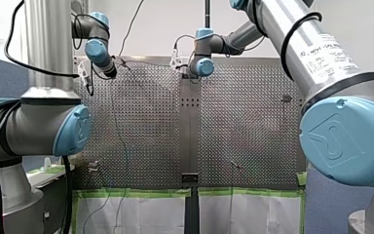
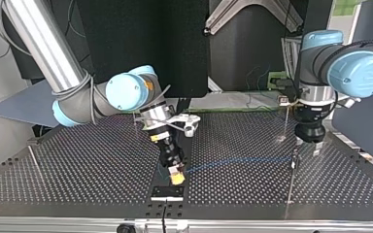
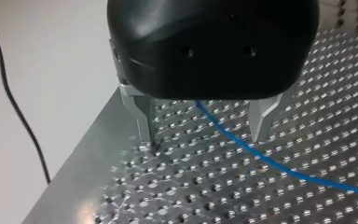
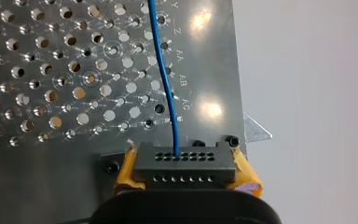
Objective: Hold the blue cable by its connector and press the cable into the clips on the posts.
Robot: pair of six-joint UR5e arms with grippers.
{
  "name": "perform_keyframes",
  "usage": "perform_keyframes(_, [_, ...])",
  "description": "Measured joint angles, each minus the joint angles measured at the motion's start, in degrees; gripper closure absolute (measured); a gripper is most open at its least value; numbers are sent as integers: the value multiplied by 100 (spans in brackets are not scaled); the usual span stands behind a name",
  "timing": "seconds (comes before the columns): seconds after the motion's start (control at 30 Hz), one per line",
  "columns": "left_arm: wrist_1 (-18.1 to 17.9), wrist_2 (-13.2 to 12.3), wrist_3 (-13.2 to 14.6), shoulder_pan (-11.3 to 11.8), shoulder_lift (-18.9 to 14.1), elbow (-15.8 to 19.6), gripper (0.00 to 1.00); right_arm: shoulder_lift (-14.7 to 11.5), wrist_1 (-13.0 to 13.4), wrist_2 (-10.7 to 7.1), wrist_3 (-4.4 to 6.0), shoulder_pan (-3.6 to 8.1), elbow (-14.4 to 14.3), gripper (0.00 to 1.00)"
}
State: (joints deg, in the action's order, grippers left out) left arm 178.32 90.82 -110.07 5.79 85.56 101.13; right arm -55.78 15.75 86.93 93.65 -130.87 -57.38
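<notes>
The blue cable [image 3: 261, 158] lies on the perforated table, and it passes between the metal fingers [image 3: 142, 116] of my left gripper [image 3: 203, 135], which stands open just above the plate. In the top view the left gripper [image 2: 307, 144] hangs at the right, beside a thin post [image 2: 293, 167] that the cable [image 2: 233, 163] reaches. My right gripper [image 4: 185, 171] is shut with its yellow pads [image 4: 127, 169] on the black connector [image 4: 184, 161], from which the cable [image 4: 168, 84] runs ahead. The right gripper [image 2: 176, 175] sits low near the table's near edge in the top view.
A black mount plate [image 2: 167, 193] lies under the right gripper at the table edge. Two more thin posts stand on the plate, one behind the left gripper [image 2: 285, 127] and one at the top view's left [image 2: 35, 162]. A black lead [image 3: 14, 102] hangs beyond the table's edge.
</notes>
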Motion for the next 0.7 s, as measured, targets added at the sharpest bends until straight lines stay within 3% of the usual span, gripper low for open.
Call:
perform_keyframes(0.33, [455,-55,104,-6,-487,195,0,5,-34,0,-11,-12,-1,100])
perform_keyframes(0.7, [469,-501,614,-26,-981,194,0,17,-36,0,-12,-7,-2,100])
